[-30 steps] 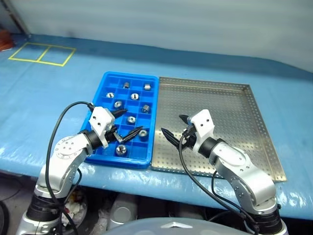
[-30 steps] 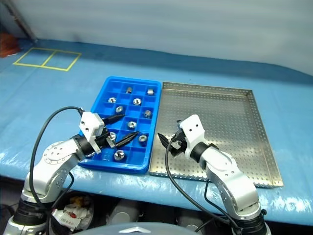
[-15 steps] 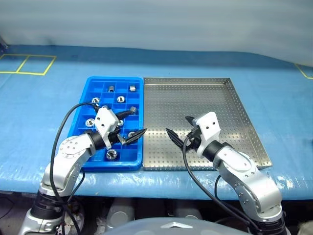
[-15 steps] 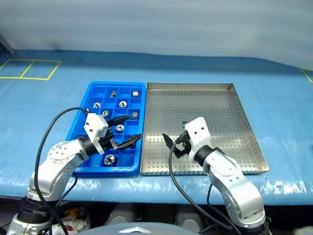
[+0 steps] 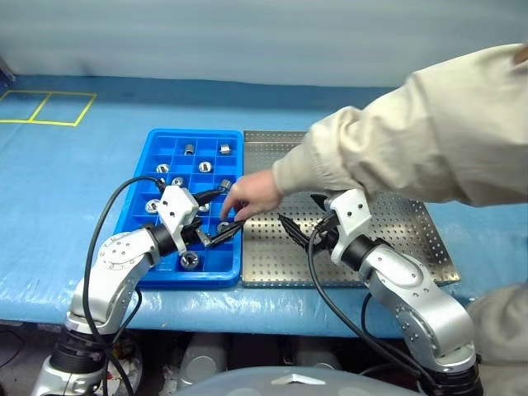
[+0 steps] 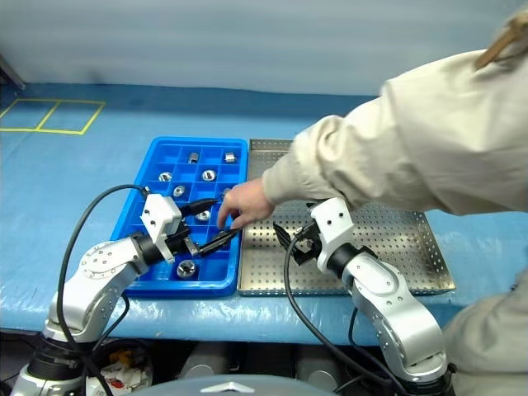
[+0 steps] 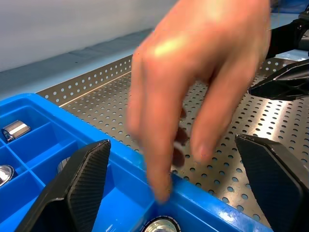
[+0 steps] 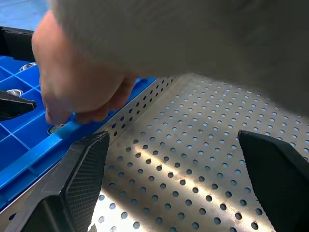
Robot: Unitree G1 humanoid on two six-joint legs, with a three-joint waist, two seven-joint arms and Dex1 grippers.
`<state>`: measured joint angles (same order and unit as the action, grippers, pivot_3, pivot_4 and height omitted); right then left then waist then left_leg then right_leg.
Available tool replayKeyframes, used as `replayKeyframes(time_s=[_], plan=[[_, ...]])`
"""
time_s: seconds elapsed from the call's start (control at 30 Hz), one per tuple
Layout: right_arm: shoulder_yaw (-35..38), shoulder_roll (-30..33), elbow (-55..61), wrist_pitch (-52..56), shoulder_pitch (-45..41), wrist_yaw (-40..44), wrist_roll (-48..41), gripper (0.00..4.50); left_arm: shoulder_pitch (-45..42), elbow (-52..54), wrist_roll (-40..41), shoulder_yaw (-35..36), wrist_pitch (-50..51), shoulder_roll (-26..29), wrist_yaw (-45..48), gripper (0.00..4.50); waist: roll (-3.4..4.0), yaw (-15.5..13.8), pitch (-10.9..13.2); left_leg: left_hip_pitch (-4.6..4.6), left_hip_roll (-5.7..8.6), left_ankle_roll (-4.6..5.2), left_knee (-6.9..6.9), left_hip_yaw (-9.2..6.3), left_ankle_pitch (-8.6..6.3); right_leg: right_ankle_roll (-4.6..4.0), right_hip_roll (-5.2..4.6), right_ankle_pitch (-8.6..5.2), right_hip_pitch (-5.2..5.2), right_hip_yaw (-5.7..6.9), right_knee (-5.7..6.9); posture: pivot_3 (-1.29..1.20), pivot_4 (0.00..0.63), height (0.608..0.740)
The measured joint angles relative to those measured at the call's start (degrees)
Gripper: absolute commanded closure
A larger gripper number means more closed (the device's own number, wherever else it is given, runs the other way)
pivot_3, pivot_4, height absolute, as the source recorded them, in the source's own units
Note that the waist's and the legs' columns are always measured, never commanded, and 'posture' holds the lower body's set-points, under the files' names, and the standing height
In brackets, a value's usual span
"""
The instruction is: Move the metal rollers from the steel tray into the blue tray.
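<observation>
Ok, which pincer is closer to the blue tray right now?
Left. The left pincer hovers open over the blue tray's near right compartments; the right pincer hangs open over the steel tray beside it.

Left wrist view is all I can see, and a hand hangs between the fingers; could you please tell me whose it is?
Observer: A person's hand; its beige sleeve reaches in from the right, across the steel tray.
Operator: Thanks. Where is the right gripper?
Observer: The right gripper is open above the steel tray's near left part, beside that hand.
Operator: Any rollers left there?
Observer: None on its visible part; the sleeve hides some. Several metal rollers sit in the blue tray.
</observation>
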<state>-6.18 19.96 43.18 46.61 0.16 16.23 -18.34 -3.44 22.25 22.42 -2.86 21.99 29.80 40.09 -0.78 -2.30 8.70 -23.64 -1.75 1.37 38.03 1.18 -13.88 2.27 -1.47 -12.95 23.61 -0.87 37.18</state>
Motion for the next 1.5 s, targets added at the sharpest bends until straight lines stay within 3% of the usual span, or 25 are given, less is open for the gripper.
replayKeyframes(time_s=[1.5], plan=[[0.0,0.5,0.0,0.1,0.1,0.0,0.0,0.01,0.8,0.0,-1.1,0.3,0.0,-0.2,-0.1,0.0,-0.01,-0.2,0.0,-0.03,-0.04,0.1,-0.01,0.03,0.06,0.07,-0.08,0.03,0.02,-0.03,-0.03,0.14,0.15,0.74]])
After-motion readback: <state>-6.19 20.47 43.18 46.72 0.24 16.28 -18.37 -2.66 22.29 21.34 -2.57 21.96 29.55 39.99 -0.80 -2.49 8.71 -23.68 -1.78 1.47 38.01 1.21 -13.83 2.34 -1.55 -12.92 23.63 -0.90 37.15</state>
